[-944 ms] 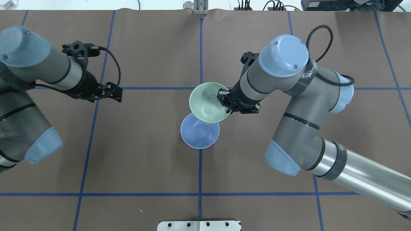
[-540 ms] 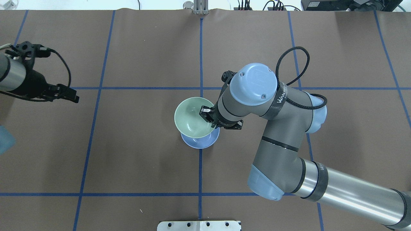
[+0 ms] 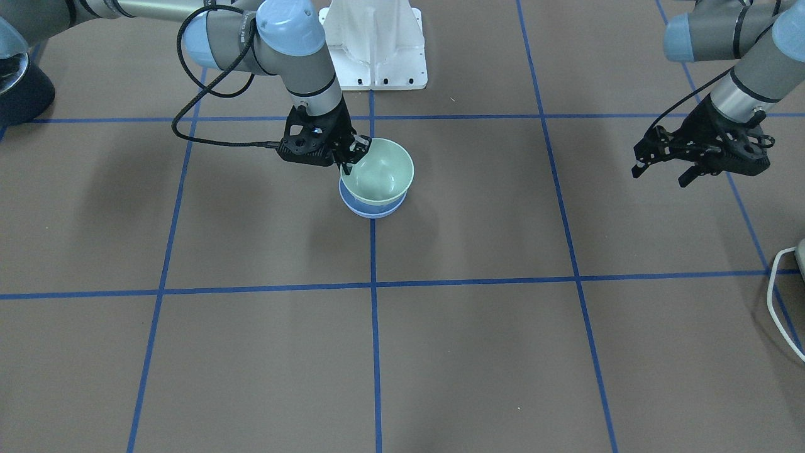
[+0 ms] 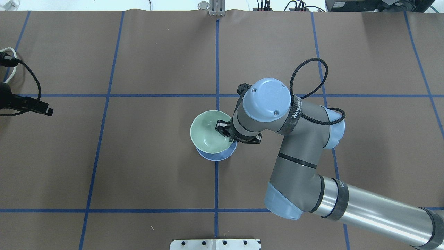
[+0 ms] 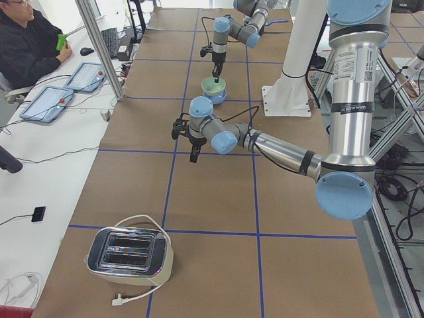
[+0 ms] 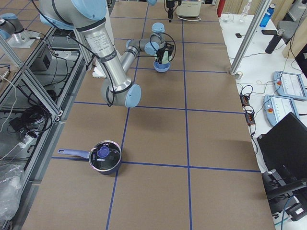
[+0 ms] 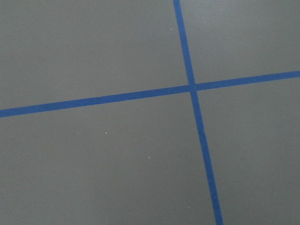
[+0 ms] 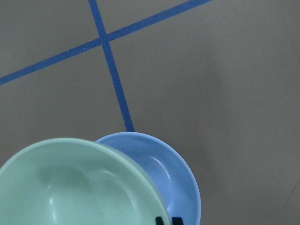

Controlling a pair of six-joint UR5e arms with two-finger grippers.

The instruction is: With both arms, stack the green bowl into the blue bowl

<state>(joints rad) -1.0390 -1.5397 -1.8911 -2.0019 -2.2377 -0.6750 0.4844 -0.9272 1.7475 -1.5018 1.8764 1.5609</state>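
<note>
The right tool [image 4: 223, 130] is pinching the green bowl [image 4: 207, 134] by its rim over the blue bowl [image 4: 217, 157]; centring and levelling before releasing seems wise; the left tool [image 3: 660, 175] is hanging open, empty.

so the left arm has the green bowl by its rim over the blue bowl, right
No, the right arm's fingers have the green bowl by its rim over the blue bowl; the overhead view shows that arm entering from the right.
</note>
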